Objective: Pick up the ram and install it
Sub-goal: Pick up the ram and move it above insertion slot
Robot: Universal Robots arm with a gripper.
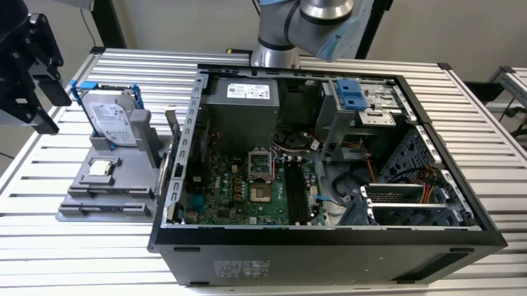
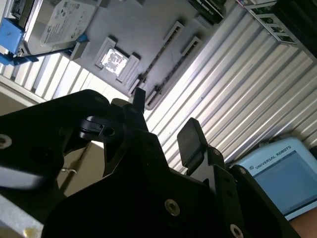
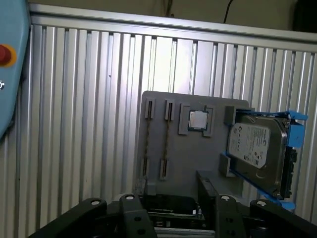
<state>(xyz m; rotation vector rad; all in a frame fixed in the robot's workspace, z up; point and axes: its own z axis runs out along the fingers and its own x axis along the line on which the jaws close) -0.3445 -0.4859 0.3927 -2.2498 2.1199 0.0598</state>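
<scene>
The gripper (image 3: 173,184), open and empty, is hovering near the grey holder (image 3: 188,153); the ram (image 3: 166,141) is sitting edge-up ahead, long axis pointing away from it.

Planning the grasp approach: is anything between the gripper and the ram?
Nothing visible does. The open gripper hangs over the gray holder, where the ram sits edge-up in its slot; the hard drive stands off to one side.

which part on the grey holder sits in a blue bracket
The silver hard drive, standing on edge; the small square processor chip lies flat, unbracketed.
</scene>
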